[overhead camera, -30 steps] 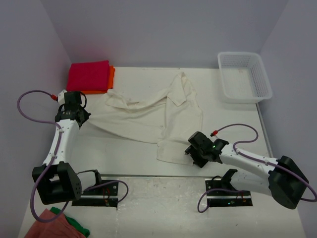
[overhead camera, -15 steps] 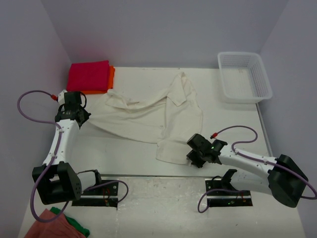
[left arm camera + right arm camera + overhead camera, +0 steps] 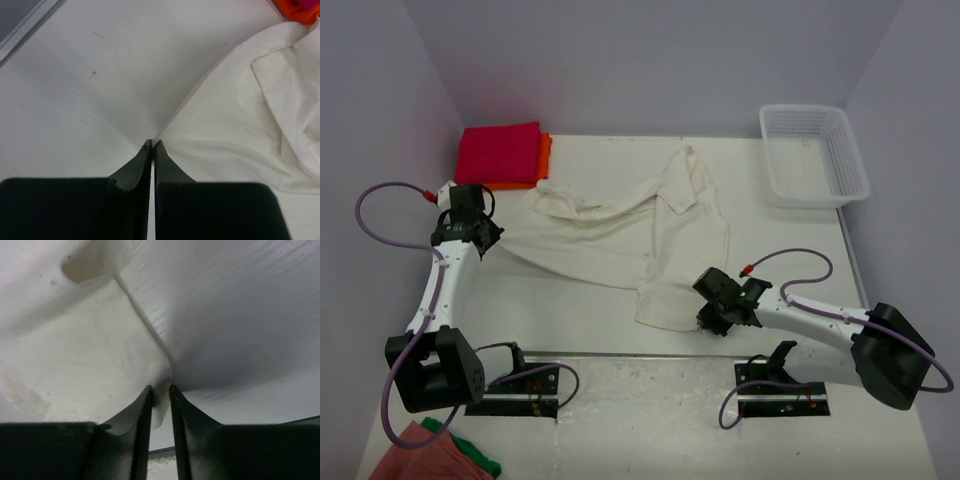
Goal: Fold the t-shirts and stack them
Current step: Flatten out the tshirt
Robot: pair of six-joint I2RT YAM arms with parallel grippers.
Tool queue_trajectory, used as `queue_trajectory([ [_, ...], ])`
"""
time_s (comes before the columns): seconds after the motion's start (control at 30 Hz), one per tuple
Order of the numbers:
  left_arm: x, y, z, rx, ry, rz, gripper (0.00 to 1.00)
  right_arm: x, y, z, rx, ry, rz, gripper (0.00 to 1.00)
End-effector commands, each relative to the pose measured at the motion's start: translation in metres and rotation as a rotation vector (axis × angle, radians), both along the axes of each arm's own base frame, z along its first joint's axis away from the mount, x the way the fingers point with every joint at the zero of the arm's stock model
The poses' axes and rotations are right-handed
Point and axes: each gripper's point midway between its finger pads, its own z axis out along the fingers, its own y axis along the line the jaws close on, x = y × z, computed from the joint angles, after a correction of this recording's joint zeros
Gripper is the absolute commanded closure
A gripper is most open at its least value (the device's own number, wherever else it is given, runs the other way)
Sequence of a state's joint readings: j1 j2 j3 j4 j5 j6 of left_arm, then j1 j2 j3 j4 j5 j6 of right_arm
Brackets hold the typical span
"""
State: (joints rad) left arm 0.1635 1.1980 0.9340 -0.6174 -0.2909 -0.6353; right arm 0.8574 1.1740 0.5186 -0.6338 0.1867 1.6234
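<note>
The cream-white t-shirt (image 3: 620, 235) lies spread and wrinkled across the middle of the table. My left gripper (image 3: 490, 235) is at its left edge, shut on a pulled-out tip of the fabric (image 3: 240, 115), its jaws pressed together (image 3: 152, 144). My right gripper (image 3: 705, 318) is at the shirt's near right corner. Its fingers stand narrowly apart with a fold of the cream cloth (image 3: 75, 355) pinched between the tips (image 3: 160, 388). The magenta-red t-shirt (image 3: 500, 152) lies folded on the orange t-shirt (image 3: 546, 152) at the back left corner.
A white mesh basket (image 3: 803, 201) stands at the back right. A salmon-pink cloth (image 3: 415, 455) and a green cloth (image 3: 475, 455) lie off the table at the near left. The table's front edge (image 3: 620, 355) runs just on the near side of my right gripper.
My right gripper is still at the shirt's near corner and its jaws have closed on the cloth. The left arm has not moved.
</note>
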Motion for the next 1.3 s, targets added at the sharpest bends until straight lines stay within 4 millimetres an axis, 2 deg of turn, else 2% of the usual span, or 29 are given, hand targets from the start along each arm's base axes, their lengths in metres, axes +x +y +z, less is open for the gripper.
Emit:
queue_trajectory([
  [0.0, 0.002, 0.004, 0.006, 0.002, -0.042, 0.014, 1.0, -0.007, -0.016, -0.014, -0.105, 0.032, 0.034, 0.81],
  [0.03, 0.002, 0.004, 0.005, 0.0, -0.041, 0.016, 1.0, -0.006, -0.014, -0.014, -0.102, 0.033, 0.044, 0.84],
  [0.13, 0.002, 0.004, 0.004, -0.001, -0.042, 0.012, 1.0, -0.005, -0.012, -0.015, -0.109, 0.034, 0.063, 1.0],
  [0.27, 0.003, 0.005, 0.003, -0.001, -0.041, 0.01, 1.0, 0.004, -0.012, -0.008, -0.12, -0.016, 0.079, 1.0],
  [0.47, 0.003, -0.003, -0.004, -0.029, -0.041, -0.021, 1.0, 0.024, -0.012, 0.021, -0.205, -0.122, 0.173, 1.0],
  [0.5, 0.002, -0.003, -0.007, -0.031, -0.038, -0.024, 1.0, 0.032, -0.006, 0.032, -0.202, -0.155, 0.2, 1.0],
  [0.57, 0.004, -0.008, -0.005, -0.038, -0.051, -0.054, 1.0, 0.041, -0.007, 0.048, -0.242, -0.212, 0.264, 1.0],
  [0.6, 0.005, -0.009, -0.003, -0.035, -0.055, -0.059, 1.0, 0.055, -0.003, 0.066, -0.253, -0.276, 0.274, 1.0],
  [0.67, 0.007, -0.012, 0.005, -0.018, -0.074, -0.076, 1.0, 0.067, -0.005, 0.091, -0.296, -0.352, 0.331, 1.0],
  [0.7, 0.008, -0.014, 0.009, -0.017, -0.084, -0.087, 1.0, 0.079, -0.001, 0.112, -0.307, -0.414, 0.336, 1.0],
  [0.77, 0.011, -0.023, 0.014, -0.023, -0.1, -0.134, 1.0, 0.09, -0.004, 0.134, -0.376, -0.465, 0.396, 1.0],
  [0.8, 0.013, -0.025, 0.019, -0.017, -0.11, -0.151, 1.0, 0.098, -0.003, 0.152, -0.386, -0.501, 0.395, 1.0],
  [0.87, 0.017, -0.034, 0.023, -0.009, -0.116, -0.209, 1.0, 0.11, -0.006, 0.168, -0.451, -0.538, 0.44, 1.0],
  [0.9, 0.018, -0.034, 0.028, 0.007, -0.123, -0.219, 1.0, 0.118, -0.003, 0.187, -0.448, -0.577, 0.434, 1.0],
  [0.97, 0.019, -0.035, 0.035, 0.044, -0.132, -0.248, 1.0, 0.129, -0.009, 0.207, -0.509, -0.614, 0.462, 1.0],
  [1.0, 0.019, -0.034, 0.042, 0.057, -0.142, -0.25, 1.0, 0.135, -0.008, 0.226, -0.505, -0.651, 0.449, 1.0],
  [1.07, 0.018, -0.033, 0.056, 0.076, -0.195, -0.23, 1.0, 0.148, -0.018, 0.242, -0.525, -0.668, 0.462, 1.0],
  [1.1, 0.02, -0.034, 0.066, 0.073, -0.227, -0.234, 1.0, 0.156, -0.02, 0.26, -0.521, -0.711, 0.442, 1.0],
  [1.17, 0.022, -0.045, 0.084, 0.054, -0.295, -0.274, 1.0, 0.169, -0.037, 0.279, -0.565, -0.744, 0.442, 1.0],
  [1.2, 0.026, -0.049, 0.099, 0.055, -0.343, -0.288, 1.0, 0.177, -0.04, 0.301, -0.56, -0.801, 0.421, 1.0],
  [1.23, 0.028, -0.057, 0.11, 0.044, -0.378, -0.328, 1.0, 0.185, -0.055, 0.311, -0.602, -0.806, 0.432, 1.0],
  [1.27, 0.029, -0.062, 0.12, 0.04, -0.405, -0.353, 1.0, 0.189, -0.059, 0.322, -0.603, -0.825, 0.44, 1.0],
])
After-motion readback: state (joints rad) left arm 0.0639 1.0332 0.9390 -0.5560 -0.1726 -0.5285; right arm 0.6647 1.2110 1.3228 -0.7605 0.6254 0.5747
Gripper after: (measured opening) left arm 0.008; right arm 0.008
